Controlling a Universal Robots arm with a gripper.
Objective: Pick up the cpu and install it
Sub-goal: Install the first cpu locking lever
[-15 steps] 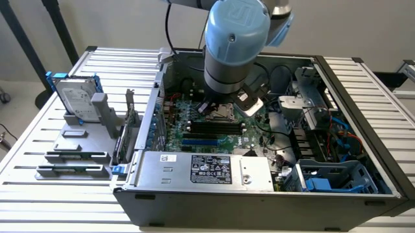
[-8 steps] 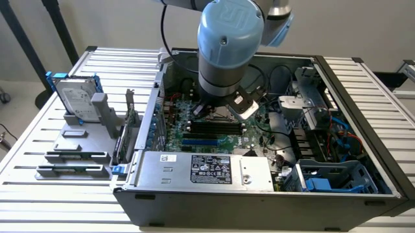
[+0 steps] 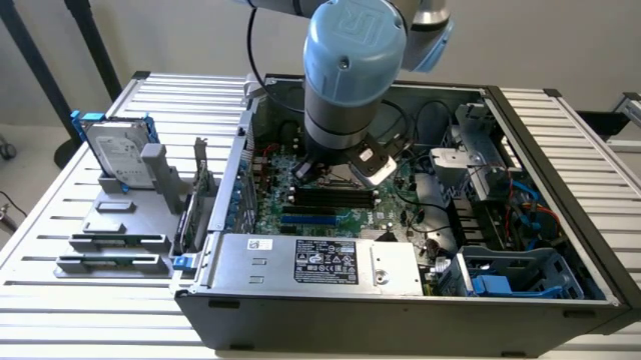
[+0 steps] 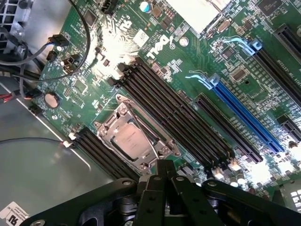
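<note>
The cpu (image 4: 130, 141) lies flat in its socket on the green motherboard (image 4: 94, 94), its silvery top showing inside the metal retention frame (image 4: 162, 146). My gripper (image 4: 165, 170) hangs just above the frame's edge, next to the cpu. Its two black fingers are shut together with nothing between them. In the exterior view the arm's blue and grey wrist (image 3: 350, 67) reaches down into the open computer case (image 3: 401, 300) over the middle of the board.
Black memory slots (image 4: 174, 108) and a blue card slot (image 4: 244, 113) run beside the socket. Cables (image 4: 61, 47) cross one board edge. Outside the case, at the exterior view's left, a hard drive in a blue bracket (image 3: 118, 150) stands on a grey holder (image 3: 110, 247).
</note>
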